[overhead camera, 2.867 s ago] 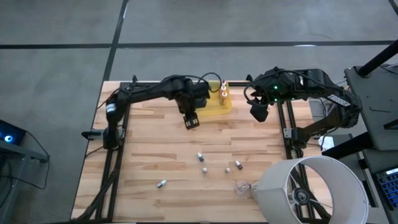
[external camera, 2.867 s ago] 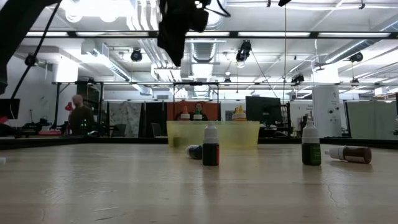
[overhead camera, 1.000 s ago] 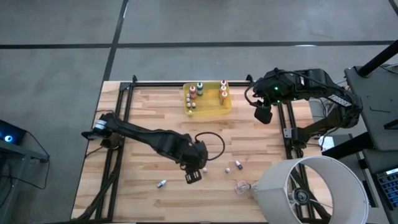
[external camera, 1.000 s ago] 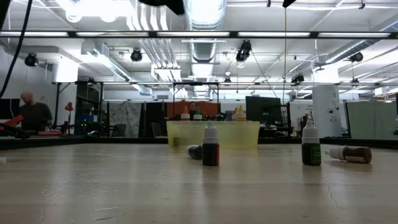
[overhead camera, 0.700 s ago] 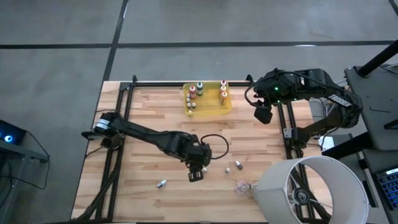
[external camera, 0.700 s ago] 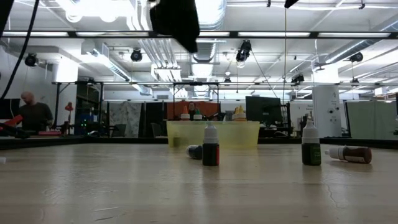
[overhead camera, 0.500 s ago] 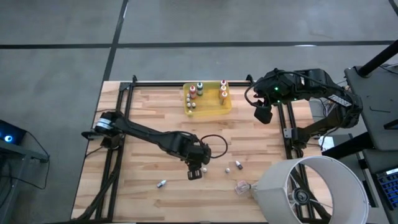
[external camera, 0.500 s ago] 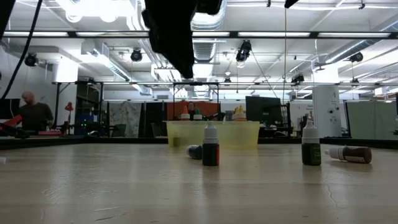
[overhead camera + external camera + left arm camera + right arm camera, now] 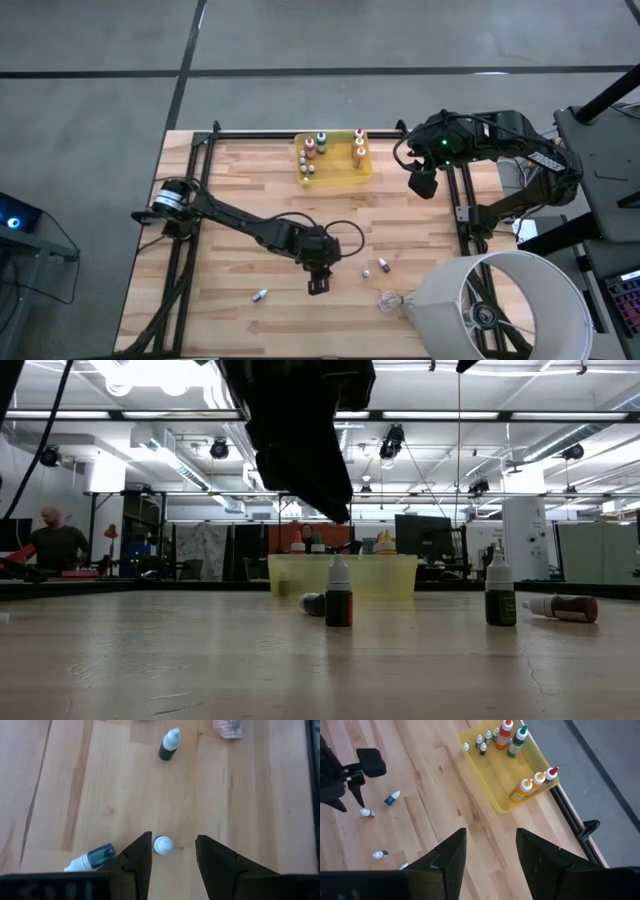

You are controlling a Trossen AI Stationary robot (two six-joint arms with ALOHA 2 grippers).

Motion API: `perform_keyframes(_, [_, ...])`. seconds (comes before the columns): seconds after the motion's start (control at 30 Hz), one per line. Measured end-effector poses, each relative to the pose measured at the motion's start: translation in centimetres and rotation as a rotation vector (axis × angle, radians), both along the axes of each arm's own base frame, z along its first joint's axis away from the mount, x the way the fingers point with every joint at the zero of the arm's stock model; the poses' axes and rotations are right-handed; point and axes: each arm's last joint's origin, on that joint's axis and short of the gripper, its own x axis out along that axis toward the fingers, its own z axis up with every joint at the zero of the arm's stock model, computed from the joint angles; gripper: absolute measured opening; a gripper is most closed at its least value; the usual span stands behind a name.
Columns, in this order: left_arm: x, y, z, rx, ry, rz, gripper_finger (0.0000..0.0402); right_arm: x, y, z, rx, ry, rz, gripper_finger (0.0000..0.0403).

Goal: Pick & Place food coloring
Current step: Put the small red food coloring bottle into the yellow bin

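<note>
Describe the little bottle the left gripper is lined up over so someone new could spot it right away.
Start at the yellow tray at the table's far edge, then come toward the near edge to the left gripper hanging open above the loose bottles. The upright white-capped bottle sits directly between its fingers; its nearest neighbour, the dark bottle, lies on its side.

From my seat the table (image 9: 247,188) is pale striped wood planks, with a see-through yellow tray (image 9: 512,772) holding bottles (image 9: 506,732) capped in red, green, orange and white. The loose bottles (image 9: 170,744) I can see have white caps on dark or bluish bodies, and both arms (image 9: 250,222) are plain black.
</note>
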Motion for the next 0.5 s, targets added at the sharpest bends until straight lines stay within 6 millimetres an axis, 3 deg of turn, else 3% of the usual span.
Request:
perform_keyframes(0.3, [-0.3,0.1,-1.7,-0.002,-0.019,-0.003,0.0124,0.0,0.0,0.0,-0.001,-0.002,0.0,0.0164])
perform_keyframes(0.5, [-0.3,-0.1,-1.8,-0.006,-0.04,-0.01,0.0124,0.0,0.0,0.0,-0.001,-0.002,0.0,0.0164])
